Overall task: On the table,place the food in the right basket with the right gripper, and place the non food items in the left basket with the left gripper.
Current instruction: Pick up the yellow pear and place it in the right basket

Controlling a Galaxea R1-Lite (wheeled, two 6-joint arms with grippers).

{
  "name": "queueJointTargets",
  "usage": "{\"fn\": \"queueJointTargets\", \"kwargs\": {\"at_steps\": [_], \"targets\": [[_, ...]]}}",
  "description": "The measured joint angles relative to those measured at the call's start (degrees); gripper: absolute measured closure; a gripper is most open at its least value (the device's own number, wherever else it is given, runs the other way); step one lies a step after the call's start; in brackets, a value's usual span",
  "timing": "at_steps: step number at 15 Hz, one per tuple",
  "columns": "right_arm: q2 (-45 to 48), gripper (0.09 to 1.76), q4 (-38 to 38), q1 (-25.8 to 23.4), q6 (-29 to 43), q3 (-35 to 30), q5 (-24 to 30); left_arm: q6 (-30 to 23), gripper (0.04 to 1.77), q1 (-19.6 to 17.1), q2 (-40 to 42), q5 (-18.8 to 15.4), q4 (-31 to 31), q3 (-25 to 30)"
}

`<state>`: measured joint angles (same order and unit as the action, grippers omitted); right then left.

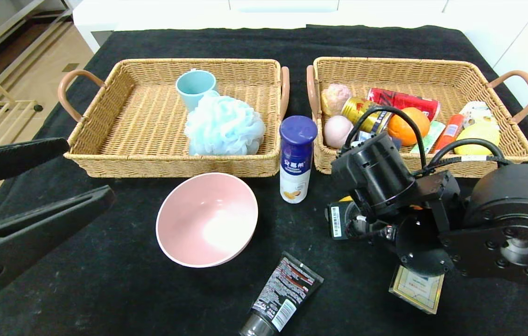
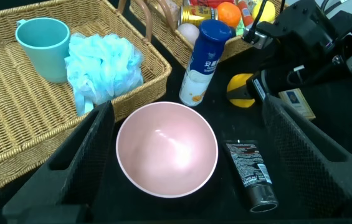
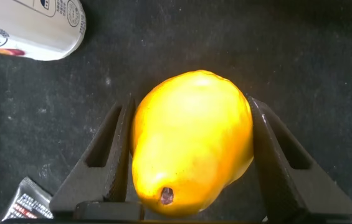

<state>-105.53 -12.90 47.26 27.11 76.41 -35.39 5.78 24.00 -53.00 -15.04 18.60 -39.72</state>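
Yellow pear-shaped fruit [image 3: 191,140] lies on the black-draped table [image 1: 119,284], between the two fingers [image 3: 107,155] of the right gripper [image 3: 191,149]; both jaws press its flanks, clamped on it. In the head view the arm's bulk hides the fruit almost entirely, at roughly 4 o'clock from the table centre. White bottle [image 1: 296,158] with dark blue cap stands upright at 10 o'clock from that gripper, just in front of the gap between baskets. Right basket [image 1: 502,79], at 1 o'clock, already holds an orange [image 1: 408,125], cans and packets. Pink bowl [image 1: 207,218] sits near centre; black squeeze tube [image 1: 282,296] at 6 o'clock; gold-edged card box [image 1: 417,288] at 5 o'clock. Left basket [image 1: 105,116], at 11 o'clock, holds a teal cup [image 1: 194,87] and blue bath pouf [image 1: 224,126]. Left gripper [image 2: 182,155] hovers at 8 o'clock, jaws wide apart, empty.
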Motion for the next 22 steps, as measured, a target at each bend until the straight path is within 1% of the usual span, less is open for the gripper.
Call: {"fn": "queueJointTargets", "kwargs": {"at_steps": [6,8,10,13,16,20,22], "targets": [[3.94,0.67,-0.33,0.52,-1.12,0.18,0.09,0.3,0.09,0.05,0.2,-0.06,-0.17,0.04],[5.84,0.67,-0.33,-0.16,-2.04,0.18,0.26,0.33,0.09,0.06,0.17,-0.06,-0.2,0.13],[7.77,0.68,-0.3,-1.9,-4.05,0.21,1.02,0.33,0.09,0.09,0.12,-0.06,-0.26,0.2],[10.3,0.68,0.13,-3.96,-4.68,0.73,1.52,0.34,0.09,0.16,0.12,-0.09,-0.44,0.24],[11.52,0.68,0.15,-6.53,-5.79,2.94,1.71,0.74,0.09,0.16,0.09,-0.09,-0.52,0.24],[11.85,0.68,0.2,-12.59,-10.89,6.77,1.72,0.74,0.09,0.16,0.11,-0.09,-0.45,0.28],[11.72,0.68,0.15,-16.55,-12.24,8.84,2.05,0.76,0.09,0.17,0.15,-0.09,-0.39,0.28]]}}
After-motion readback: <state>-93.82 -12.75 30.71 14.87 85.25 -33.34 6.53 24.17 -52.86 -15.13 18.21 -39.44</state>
